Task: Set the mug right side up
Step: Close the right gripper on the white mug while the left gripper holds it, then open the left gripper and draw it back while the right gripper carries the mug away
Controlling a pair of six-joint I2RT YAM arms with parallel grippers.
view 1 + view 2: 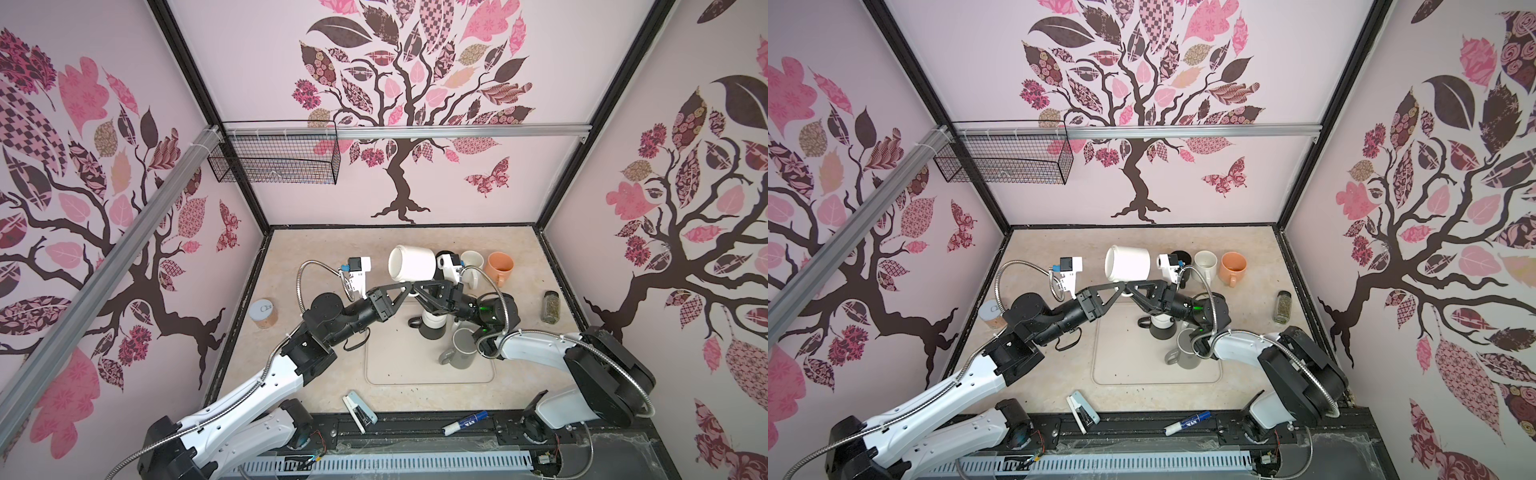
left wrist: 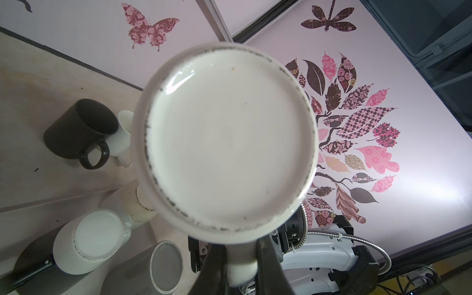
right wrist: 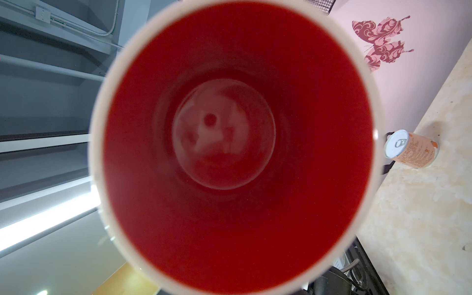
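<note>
fig.: white mug (image 1: 413, 262) held aloft on its side above the table (image 1: 415, 399), mouth toward the right arm. left gripper (image 1: 405, 286) pinches its handle (image 2: 240, 268); right gripper (image 1: 419, 286) meets it there (whether spread or gripping cannot be told). advice: secure the second hold before releasing, then rotate slowly, base downward.

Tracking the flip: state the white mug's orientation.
On its side: white mug shows base in left wrist view, red inside in right.

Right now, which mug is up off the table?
The white mug with the red inside: the left gripper holds it by the handle, sideways in the air. All the others sit on the table.
</note>
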